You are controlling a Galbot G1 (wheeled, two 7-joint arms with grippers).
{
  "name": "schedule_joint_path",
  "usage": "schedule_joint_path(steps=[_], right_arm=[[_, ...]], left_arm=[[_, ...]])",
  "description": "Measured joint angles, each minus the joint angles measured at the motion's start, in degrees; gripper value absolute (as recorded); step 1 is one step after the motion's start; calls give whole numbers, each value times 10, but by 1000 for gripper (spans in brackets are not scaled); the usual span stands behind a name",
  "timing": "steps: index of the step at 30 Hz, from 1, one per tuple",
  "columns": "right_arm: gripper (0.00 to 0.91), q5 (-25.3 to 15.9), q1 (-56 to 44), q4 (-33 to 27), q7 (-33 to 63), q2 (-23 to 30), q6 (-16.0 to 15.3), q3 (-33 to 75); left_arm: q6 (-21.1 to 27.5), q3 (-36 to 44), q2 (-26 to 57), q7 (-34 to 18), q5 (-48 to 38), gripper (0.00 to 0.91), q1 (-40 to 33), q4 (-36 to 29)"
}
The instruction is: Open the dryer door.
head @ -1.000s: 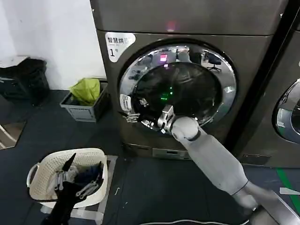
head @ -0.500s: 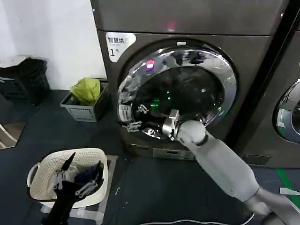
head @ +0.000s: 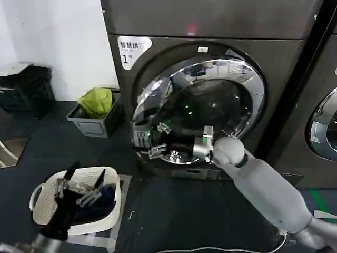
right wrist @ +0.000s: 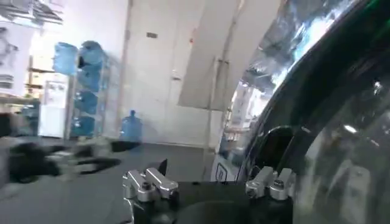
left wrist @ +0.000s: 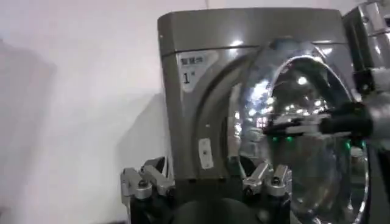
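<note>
We start with the tall grey-brown dryer cabinet with the white "1" label (head: 134, 50), which stands against the far wall. Its large round dryer door with the wide chrome rim and dark tinted glass (head: 210, 105) is partly swung out: the left edge stands off the cabinet face, the right side sits at the hinge. The left wrist view shows the gap between the door (left wrist: 304, 134) and the cabinet front.

Our right gripper (head: 158, 150) reaches in from the right at the door's lower left rim. Its fingers look widely parted with the tips at the rim's edge, but we cannot tell whether they actually clamp it.

We judge the pull is under way. To do it well, we should sweep the wrist in an arc around the hinge on the right, keeping the fingers hooked behind the rim so they do not slip off the polished chrome.

To the right stands a neighbouring machine with its own chrome-rimmed door (head: 324, 126), well clear. On the near left floor sits a white perforated laundry basket of clothes (head: 50, 197), and our left gripper (head: 79, 192) hovers over it, fingers spread wide. A grey crate holding a green bag (head: 97, 108) sits left of the dryer, near the door's swing path.
</note>
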Motion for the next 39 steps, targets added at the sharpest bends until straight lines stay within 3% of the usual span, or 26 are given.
schedule_joint_path(steps=[7, 26, 39], right_arm=[[907, 13, -9, 11, -63, -23, -1, 15], [907, 65, -49, 31, -252, -100, 7, 79], [907, 77, -173, 92, -270, -184, 6, 215]], left_arm=[[32, 7, 34, 0, -25, 907, -52, 16], [43, 45, 105, 9, -37, 907, -129, 60], [53, 117, 154, 22, -42, 907, -218, 113]])
